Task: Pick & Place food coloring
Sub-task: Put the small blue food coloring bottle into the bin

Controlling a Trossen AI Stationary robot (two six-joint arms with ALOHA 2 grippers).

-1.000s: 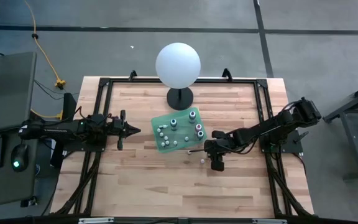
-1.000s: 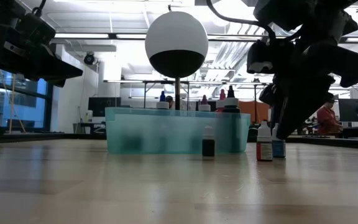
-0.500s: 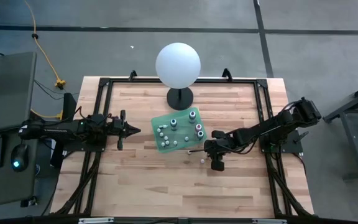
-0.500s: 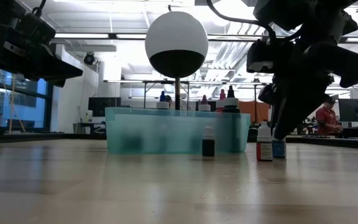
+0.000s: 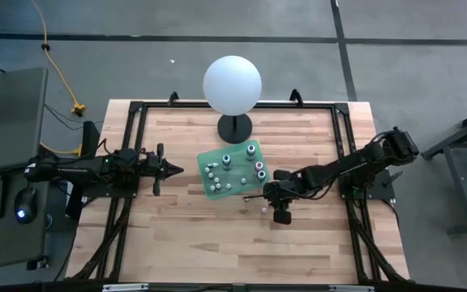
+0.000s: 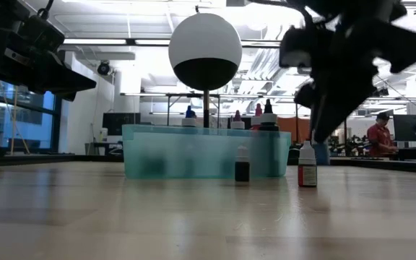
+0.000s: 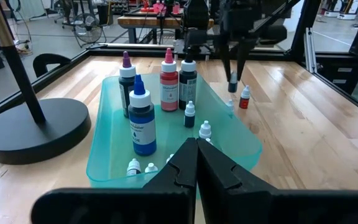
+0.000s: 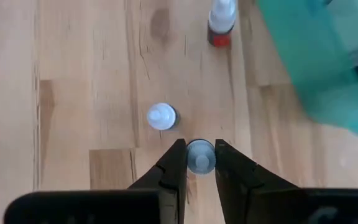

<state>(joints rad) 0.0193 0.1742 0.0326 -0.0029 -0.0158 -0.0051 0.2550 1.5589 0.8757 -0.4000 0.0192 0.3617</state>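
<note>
Right end effector (image 5: 263, 197), high view: positioned just beside the green tray (image 5: 211, 188), which holds several bottles.

Low view: two food coloring bottles (image 6: 307, 165) stand on the counter (image 6: 193, 217), outside the tray.

Right wrist view: fingers (image 8: 174, 163) pinch one small bottle (image 8: 199, 155); placement remains.

Left end effector (image 7: 191, 163): pressed together, idle.

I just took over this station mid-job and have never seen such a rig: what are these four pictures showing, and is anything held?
Two dark robot arms work at a wooden table. One picture looks down from above, one looks level across the tabletop, and one comes from a camera on each wrist. The left gripper waits shut, apart from the green tray of colouring bottles. The right gripper is closed on a small blue bottle just outside the tray. A red bottle and another small bottle stand loose on the wood.
</note>
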